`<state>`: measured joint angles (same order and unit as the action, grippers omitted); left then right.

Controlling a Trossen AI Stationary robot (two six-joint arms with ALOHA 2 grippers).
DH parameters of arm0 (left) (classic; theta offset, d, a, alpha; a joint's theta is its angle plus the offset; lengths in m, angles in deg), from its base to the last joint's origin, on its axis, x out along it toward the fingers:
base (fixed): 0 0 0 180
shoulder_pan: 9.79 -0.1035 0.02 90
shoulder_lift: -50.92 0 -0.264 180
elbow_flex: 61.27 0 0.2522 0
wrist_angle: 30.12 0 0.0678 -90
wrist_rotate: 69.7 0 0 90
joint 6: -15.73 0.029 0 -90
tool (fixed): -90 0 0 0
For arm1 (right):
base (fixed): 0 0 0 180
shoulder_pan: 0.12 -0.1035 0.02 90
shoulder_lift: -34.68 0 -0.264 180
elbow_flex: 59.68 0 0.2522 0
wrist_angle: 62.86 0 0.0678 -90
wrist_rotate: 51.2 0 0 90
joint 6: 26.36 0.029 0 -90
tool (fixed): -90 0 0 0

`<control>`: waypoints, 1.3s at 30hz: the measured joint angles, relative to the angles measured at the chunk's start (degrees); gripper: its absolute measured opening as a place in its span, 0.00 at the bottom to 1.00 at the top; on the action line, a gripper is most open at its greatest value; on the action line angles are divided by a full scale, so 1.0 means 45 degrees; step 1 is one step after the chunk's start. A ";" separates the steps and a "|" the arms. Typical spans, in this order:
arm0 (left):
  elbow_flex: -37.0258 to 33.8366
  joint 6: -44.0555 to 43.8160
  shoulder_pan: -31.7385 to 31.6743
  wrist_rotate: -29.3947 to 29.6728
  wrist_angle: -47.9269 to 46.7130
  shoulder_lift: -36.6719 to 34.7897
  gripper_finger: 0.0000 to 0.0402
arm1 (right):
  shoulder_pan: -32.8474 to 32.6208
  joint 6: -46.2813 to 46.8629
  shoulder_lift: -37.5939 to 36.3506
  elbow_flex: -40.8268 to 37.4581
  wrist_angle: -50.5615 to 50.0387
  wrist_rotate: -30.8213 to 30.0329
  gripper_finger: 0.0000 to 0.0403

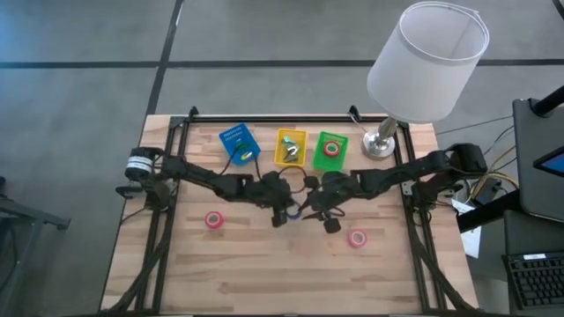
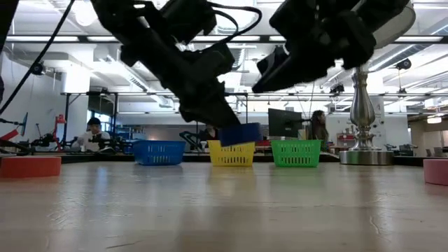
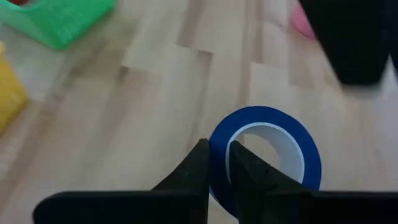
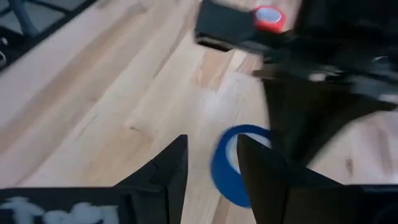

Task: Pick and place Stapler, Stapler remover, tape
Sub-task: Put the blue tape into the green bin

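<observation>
A blue tape roll hangs above the table's middle, with my left gripper shut on it; in the low view the blue tape roll shows in front of the yellow bin. My right gripper stands open close to the right of it, nothing between its fingers. Two pink tape rolls lie flat on the table, one near left, one near right. A third tape roll lies in the green bin. Whether the stapler and stapler remover show, I cannot tell. My left gripper pinches the blue roll's wall, one finger inside the hole and the other outside. The fingers slant down from the table's left. The roll hangs clear of the table, roughly flat, slightly tilted.
A blue bin, a yellow bin and the green bin stand in a row at the far edge, with small things in the blue and yellow ones. A lamp with a white shade stands far right. The two arms meet closely mid-table.
</observation>
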<state>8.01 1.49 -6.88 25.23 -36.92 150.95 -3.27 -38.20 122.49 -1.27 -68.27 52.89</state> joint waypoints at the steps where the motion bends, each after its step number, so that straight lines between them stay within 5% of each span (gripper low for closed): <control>1: 0.0084 0.0000 -0.0096 0.0005 -0.0081 0.0000 0.10 | -0.0003 -0.0082 0.0172 0.0075 -0.0011 -0.0005 0.33; 14: 0.0603 0.0036 -0.0460 -0.0296 -0.0558 -0.0024 0.11 | 0.0002 -0.0779 0.1515 0.0825 -0.0214 -0.0164 0.33; 19: 0.0986 0.0004 -0.0470 -0.0269 -0.1071 -0.0024 0.12 | -0.0004 -0.0853 0.1497 0.0835 -0.0541 -0.1718 0.32; 30: 0.1719 -0.0267 -0.0460 -0.0185 -0.1811 -0.0024 0.13 | 0.0006 -0.0856 0.1311 0.0859 -0.1154 -0.2018 0.32; 39: 0.2251 -0.1079 -0.0431 -0.0301 -0.1631 -0.0092 0.12 | 0.0026 -0.1245 0.1379 0.0805 -0.2228 -0.2608 0.19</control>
<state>18.14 -3.36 -8.82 23.87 -44.26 150.54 -3.15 -43.81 128.70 2.36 -78.30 41.15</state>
